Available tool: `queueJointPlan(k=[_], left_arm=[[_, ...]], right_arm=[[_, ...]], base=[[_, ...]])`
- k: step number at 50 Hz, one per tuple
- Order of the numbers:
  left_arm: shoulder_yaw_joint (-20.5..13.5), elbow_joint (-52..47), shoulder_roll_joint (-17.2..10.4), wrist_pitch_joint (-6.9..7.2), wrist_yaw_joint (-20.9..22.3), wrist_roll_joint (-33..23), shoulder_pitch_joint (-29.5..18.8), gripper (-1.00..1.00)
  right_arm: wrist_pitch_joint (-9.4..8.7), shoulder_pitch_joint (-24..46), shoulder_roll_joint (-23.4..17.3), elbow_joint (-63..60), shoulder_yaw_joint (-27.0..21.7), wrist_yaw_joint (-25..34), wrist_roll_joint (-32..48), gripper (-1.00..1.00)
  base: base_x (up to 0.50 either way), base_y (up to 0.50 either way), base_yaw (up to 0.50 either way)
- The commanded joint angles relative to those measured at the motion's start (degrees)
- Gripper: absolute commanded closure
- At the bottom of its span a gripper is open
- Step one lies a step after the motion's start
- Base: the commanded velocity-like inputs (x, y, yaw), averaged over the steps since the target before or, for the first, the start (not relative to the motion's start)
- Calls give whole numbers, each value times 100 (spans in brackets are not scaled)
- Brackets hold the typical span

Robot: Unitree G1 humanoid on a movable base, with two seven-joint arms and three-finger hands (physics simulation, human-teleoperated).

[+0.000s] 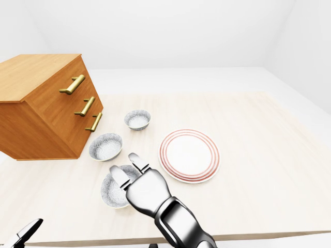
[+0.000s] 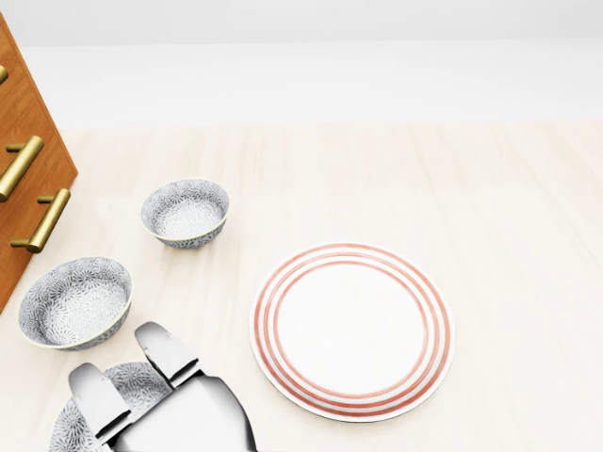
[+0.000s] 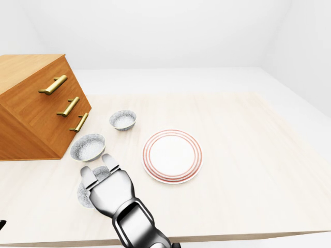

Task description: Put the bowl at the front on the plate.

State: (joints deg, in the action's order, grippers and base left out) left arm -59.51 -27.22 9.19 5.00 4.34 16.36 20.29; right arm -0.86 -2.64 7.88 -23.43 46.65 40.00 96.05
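White walls (image 1: 170,31), pale tabletop (image 1: 269,155), wooden drawers (image 1: 46,108).

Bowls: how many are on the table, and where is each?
3, left of the plate in the left-eye view: top bowl, middle bowl, and bottom bowl, partly under the hand.
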Motion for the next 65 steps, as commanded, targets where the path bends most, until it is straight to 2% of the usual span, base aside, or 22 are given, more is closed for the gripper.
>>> queueJointPlan(k=[1,7,50,61,65], left_arm=[[-34,-41,0,0,10,28,2,-100],[-4,2,5,0,-11,-3,-15,-100],[-32,-34,-10,0,-19,26,-12,-100],[-40,-43,-8,0,-10,30,-7,-100],[-48,-45,5,0,17,38,-1,-100]], right_arm=[[360,-18,-107,-29,91,0,-263,-100],[586,-36,-188,-100,74,0,-258,-100],[586,-36,-81,-98,32,0,-20,-100],[586,-240,-443,49,-83,0,-459,-100],[586,-266,-401,132,19,0,-413,-100]], base=[[0,0,0],[0,0,0],[0,0,0],[0,0,0],[0,0,0]])
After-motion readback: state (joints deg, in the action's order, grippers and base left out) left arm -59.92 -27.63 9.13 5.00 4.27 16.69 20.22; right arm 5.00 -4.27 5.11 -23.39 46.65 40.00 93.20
